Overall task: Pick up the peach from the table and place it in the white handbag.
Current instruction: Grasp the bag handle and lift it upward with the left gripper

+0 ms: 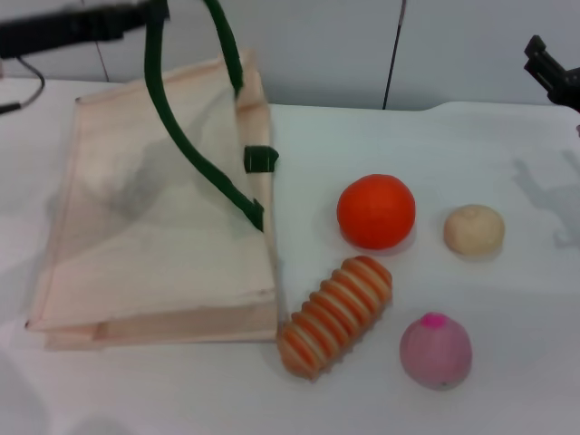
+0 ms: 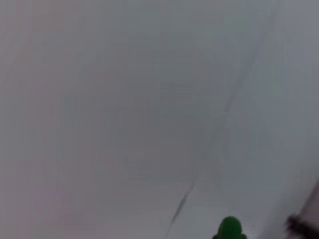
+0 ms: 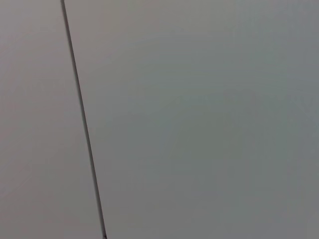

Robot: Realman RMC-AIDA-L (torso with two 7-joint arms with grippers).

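Observation:
The peach point(image 1: 436, 351) is small, dusty pink, with a magenta spot on top. It lies on the white table at the front right. The white handbag point(image 1: 154, 227) lies on the left, cream fabric with dark green handles. One green handle point(image 1: 186, 136) is lifted up to my left gripper point(image 1: 145, 16) at the top left, which is shut on it. A bit of that green handle point(image 2: 229, 230) shows in the left wrist view. My right gripper point(image 1: 536, 54) is open and empty at the far right, high above the table and well away from the peach.
An orange ball point(image 1: 376, 211) and a pale beige ball point(image 1: 473, 229) lie behind the peach. An orange-and-cream striped ridged object point(image 1: 335, 315) lies between the bag's corner and the peach. The right wrist view shows only a grey wall.

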